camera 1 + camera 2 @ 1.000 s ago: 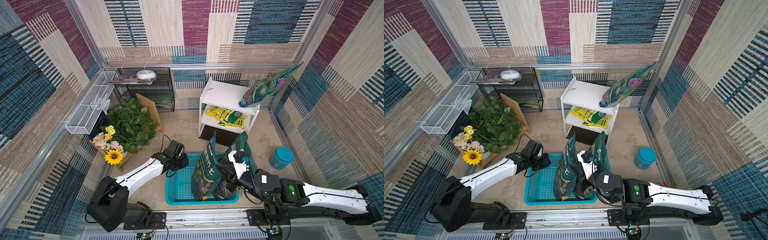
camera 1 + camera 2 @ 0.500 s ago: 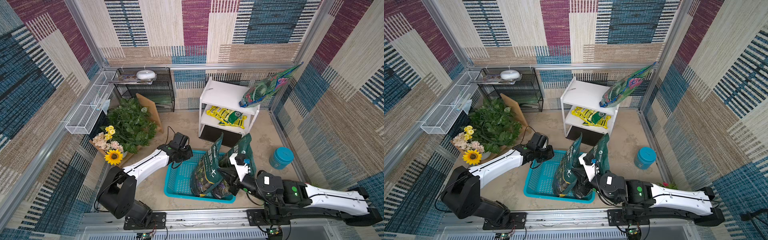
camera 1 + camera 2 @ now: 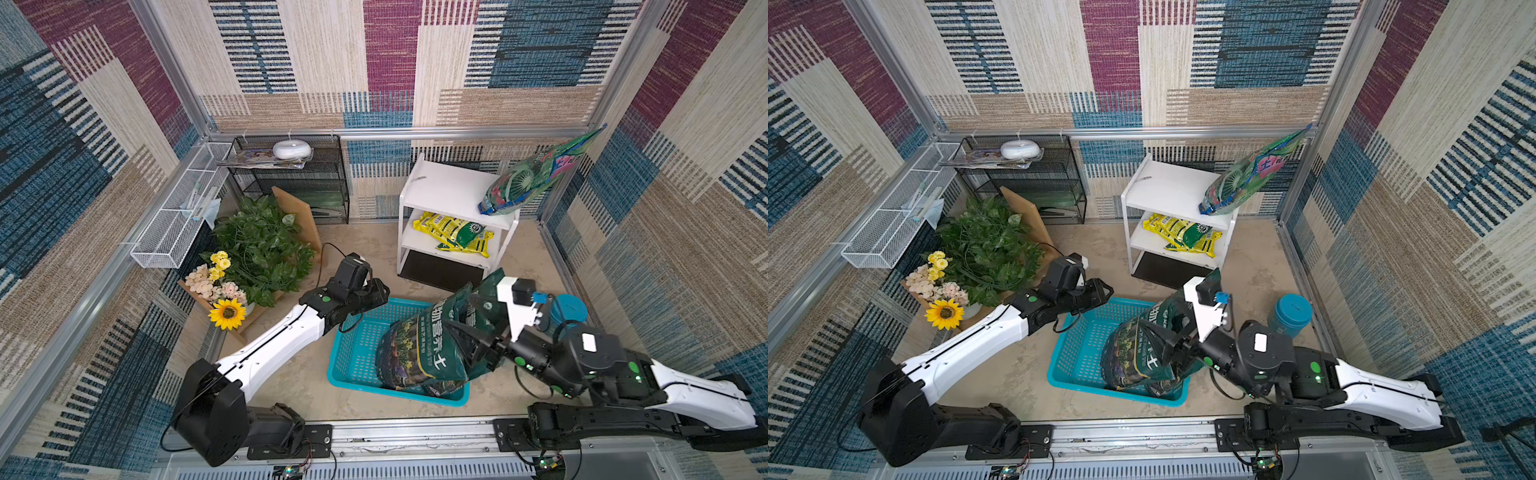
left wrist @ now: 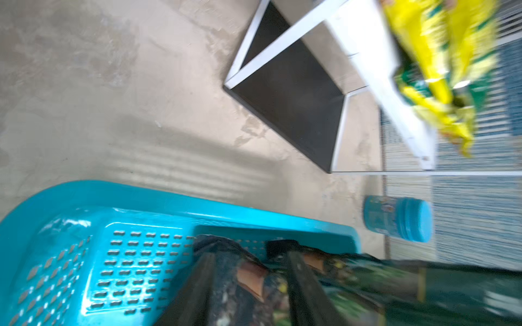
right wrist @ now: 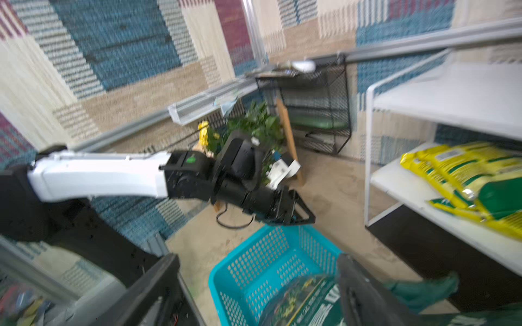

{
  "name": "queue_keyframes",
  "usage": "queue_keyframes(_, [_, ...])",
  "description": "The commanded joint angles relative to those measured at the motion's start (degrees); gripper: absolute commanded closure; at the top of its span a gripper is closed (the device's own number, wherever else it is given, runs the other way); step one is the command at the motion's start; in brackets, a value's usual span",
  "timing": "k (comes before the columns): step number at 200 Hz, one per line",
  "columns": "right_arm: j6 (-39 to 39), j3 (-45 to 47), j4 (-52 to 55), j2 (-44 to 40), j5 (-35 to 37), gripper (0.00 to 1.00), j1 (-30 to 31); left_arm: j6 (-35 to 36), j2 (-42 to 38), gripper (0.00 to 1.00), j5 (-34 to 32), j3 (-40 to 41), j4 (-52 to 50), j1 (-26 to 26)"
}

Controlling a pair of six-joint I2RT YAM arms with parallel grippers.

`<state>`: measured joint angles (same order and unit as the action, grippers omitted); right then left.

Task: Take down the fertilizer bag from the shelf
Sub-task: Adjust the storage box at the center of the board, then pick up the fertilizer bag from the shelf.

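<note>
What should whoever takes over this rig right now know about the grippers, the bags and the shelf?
Left gripper: open, empty, by the far rim of the teal basket.
Right gripper: jaws wide apart at the dark green bag, not clamped on it.
Dark green bag: standing tilted in the basket, on the floor in front of the shelf.
Shelf: yellow bag on the middle board, colourful bag on the top board, leaning toward the wall.
Done: dark green bag is off the shelf. Left: pull both arms clear.

Shelf (image 3: 446,187), far centre: upper bag (image 3: 525,183) on top board, lower bag (image 3: 457,232) beneath; basket (image 3: 361,349), nearer, holds two bags (image 3: 419,353); jar (image 3: 569,308) right of basket.
</note>
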<state>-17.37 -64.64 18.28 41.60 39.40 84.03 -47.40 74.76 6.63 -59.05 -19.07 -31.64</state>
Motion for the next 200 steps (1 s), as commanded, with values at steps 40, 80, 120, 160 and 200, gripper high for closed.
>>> queue_keyframes(40, [26.2,-12.5,-14.6,10.7,32.5,0.00,0.1,7.2,-11.9,0.08,-6.6,-14.1,-13.4,0.2])
queue_keyframes(80, [42.2,-15.3,-34.7,15.7,33.1,0.20,-12.6,22.0,-18.3,0.05,-18.6,-16.4,-11.5,0.5])
queue_keyframes(120, [36.6,-24.1,-25.8,25.1,31.1,0.11,-27.1,32.4,-22.4,0.06,-23.4,-9.9,-7.4,4.8])
queue_keyframes(160, [30.1,-26.4,-22.2,27.5,27.8,0.11,-34.1,32.3,-25.5,0.09,-21.4,-6.5,-4.9,7.0])
queue_keyframes(200, [25.7,-28.1,-18.1,29.2,24.4,0.11,-41.3,32.5,-26.3,0.09,-21.6,-5.6,-4.6,8.9])
